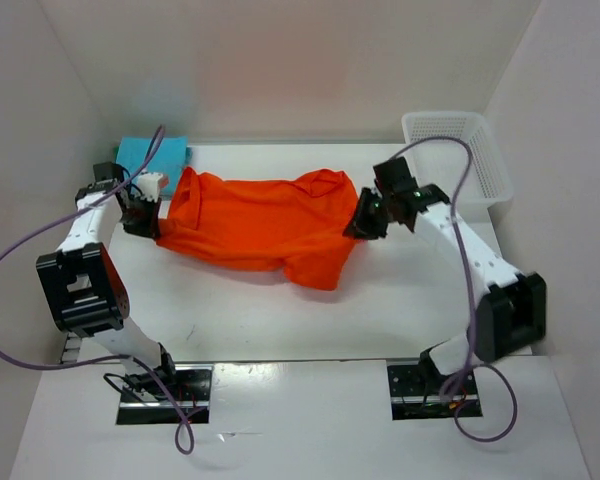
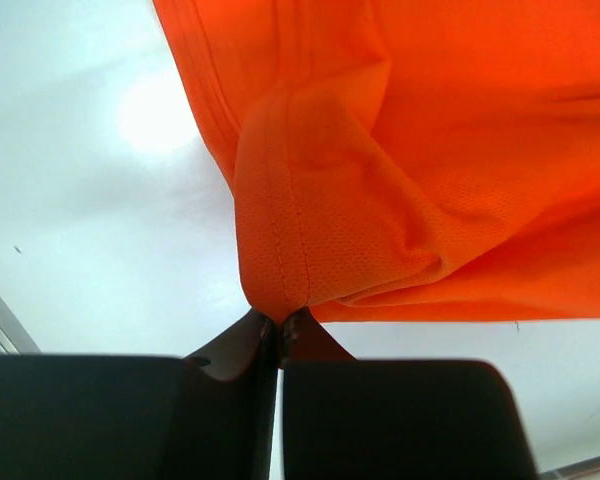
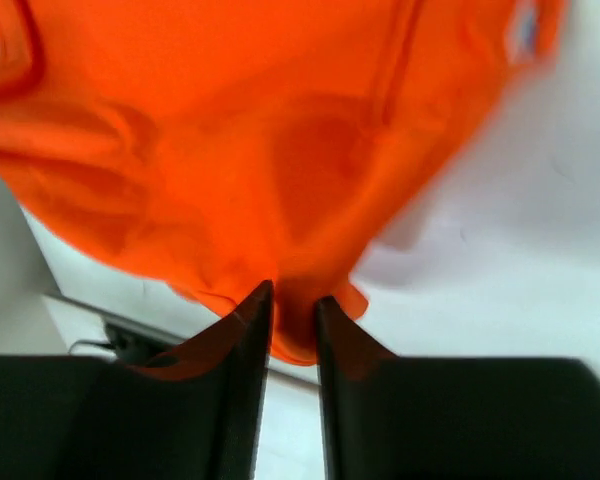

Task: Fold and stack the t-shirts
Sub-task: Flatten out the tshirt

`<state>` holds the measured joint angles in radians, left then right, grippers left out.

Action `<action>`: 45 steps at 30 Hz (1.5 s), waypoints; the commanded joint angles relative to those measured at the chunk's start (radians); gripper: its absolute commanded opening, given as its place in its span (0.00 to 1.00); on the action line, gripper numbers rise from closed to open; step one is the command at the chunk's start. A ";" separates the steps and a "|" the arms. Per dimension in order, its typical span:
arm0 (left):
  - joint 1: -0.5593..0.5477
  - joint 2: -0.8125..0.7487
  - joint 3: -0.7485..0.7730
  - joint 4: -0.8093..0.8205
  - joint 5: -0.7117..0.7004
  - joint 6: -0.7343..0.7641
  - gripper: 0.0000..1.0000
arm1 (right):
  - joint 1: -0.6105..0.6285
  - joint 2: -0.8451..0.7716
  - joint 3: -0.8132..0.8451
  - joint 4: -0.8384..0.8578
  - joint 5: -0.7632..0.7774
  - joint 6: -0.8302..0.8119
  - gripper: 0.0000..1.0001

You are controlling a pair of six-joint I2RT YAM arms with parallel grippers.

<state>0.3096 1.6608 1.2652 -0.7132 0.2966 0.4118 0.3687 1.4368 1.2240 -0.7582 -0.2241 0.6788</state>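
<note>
The bright orange-red t-shirt (image 1: 255, 225) is stretched across the middle of the table between both arms. My left gripper (image 1: 145, 218) is shut on its left edge; in the left wrist view the gripper (image 2: 280, 322) pinches a hemmed fold of the orange-red t-shirt (image 2: 380, 170). My right gripper (image 1: 365, 218) is opening at the shirt's right end; in the right wrist view the gripper (image 3: 292, 300) is around a bunch of the orange-red t-shirt (image 3: 260, 140). A folded turquoise-blue t-shirt (image 1: 150, 155) lies at the back left corner. The dark green t-shirt is out of view.
A white mesh basket (image 1: 460, 150) stands at the back right, beside the right arm. White walls enclose the table on the left, back and right. Purple cables loop from both arms near the front edge.
</note>
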 commanded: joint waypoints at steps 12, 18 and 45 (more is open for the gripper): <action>-0.024 0.099 0.034 -0.043 0.036 -0.039 0.00 | 0.033 0.268 0.228 0.083 0.204 -0.098 0.64; -0.024 0.067 -0.017 -0.043 0.004 -0.048 0.00 | 0.137 0.093 -0.133 0.109 0.215 0.066 0.62; -0.015 -0.004 -0.070 -0.043 -0.038 -0.039 0.00 | 0.198 0.367 -0.254 0.319 0.112 0.102 0.00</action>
<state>0.2874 1.6833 1.2041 -0.7498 0.2161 0.3820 0.5648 1.7729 1.0176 -0.4438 -0.1242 0.8009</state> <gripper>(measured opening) 0.009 0.005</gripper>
